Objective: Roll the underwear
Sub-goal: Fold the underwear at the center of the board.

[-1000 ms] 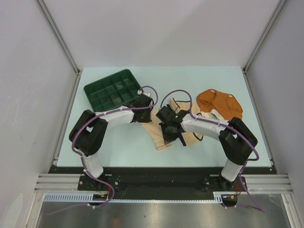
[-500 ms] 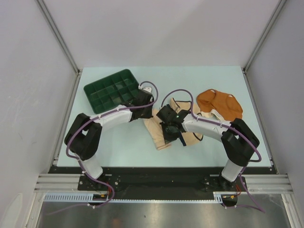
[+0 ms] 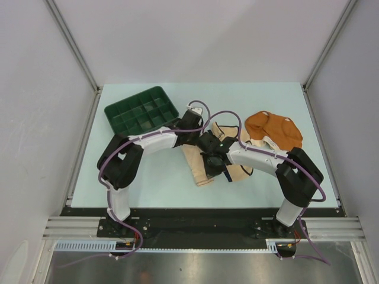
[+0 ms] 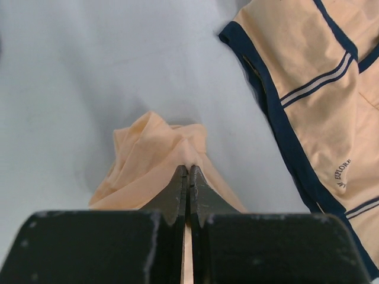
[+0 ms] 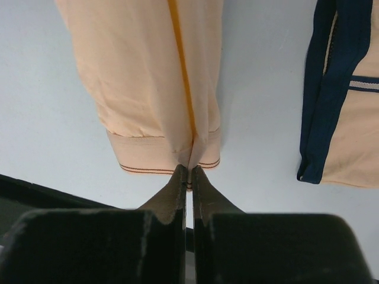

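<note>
Pinching peach pair [image 3: 194, 167] at both ends: left tool [image 4: 188, 171] clamped on bunched tray-side end, right tool [image 5: 190, 171] clamped on hem away from tray [image 3: 141, 112]. Pair lies right of tray on tabletop [image 3: 160, 177]. Cloth looks thin, limp, light; likely sags and slips, so grip at hems.

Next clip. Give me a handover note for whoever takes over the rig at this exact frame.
Left gripper: shut on the far end of the pale peach cloth underwear.
Right gripper: shut on its near hem.
Cream cloth underwear with dark trim lies just right of it, rust-orange cloth underwear further right, neither gripped.
Done: peach pair pinched at both ends.
Left: roll all three.
</note>
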You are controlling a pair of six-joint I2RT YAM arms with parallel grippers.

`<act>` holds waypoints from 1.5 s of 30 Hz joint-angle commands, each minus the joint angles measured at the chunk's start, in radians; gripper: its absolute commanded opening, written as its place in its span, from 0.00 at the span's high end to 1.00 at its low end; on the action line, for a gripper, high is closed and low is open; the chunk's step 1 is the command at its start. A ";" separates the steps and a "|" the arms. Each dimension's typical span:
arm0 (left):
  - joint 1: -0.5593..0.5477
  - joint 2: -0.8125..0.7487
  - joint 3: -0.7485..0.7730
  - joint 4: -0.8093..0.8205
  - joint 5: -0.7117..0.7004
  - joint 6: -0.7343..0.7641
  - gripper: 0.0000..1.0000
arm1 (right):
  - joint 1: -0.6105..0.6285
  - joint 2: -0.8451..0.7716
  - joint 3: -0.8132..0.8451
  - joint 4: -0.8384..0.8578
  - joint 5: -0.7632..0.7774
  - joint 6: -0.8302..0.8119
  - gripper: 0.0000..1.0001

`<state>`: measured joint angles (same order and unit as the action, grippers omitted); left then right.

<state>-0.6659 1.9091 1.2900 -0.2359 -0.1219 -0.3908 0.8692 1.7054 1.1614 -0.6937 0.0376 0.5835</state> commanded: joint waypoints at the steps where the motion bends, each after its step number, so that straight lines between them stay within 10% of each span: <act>1: -0.008 0.039 0.057 0.049 -0.016 0.052 1.00 | 0.002 0.003 -0.012 -0.026 0.028 0.013 1.00; 9: -0.020 0.080 0.034 0.090 0.001 0.089 1.00 | -0.012 0.013 -0.039 -0.003 0.027 0.006 0.97; 17: -0.040 0.051 -0.021 0.145 0.007 0.101 1.00 | -0.030 -0.010 -0.039 0.000 0.035 -0.019 0.61; 32: -0.044 0.041 -0.020 0.158 0.002 0.115 0.99 | -0.062 0.060 -0.072 0.091 -0.073 -0.053 0.73; 37: -0.040 0.057 0.066 0.115 -0.031 0.109 0.70 | -0.062 0.060 -0.091 0.094 -0.100 -0.037 0.98; 40: -0.021 0.044 0.147 0.054 -0.061 0.090 0.31 | -0.058 0.057 -0.095 0.094 -0.116 -0.022 1.00; 45: 0.037 -0.056 0.190 -0.008 -0.099 0.073 0.06 | -0.052 0.039 -0.103 0.094 -0.137 0.005 1.00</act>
<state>-0.6640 1.9781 1.4181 -0.2016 -0.1825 -0.2981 0.8040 1.7416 1.0882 -0.6086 -0.0620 0.5613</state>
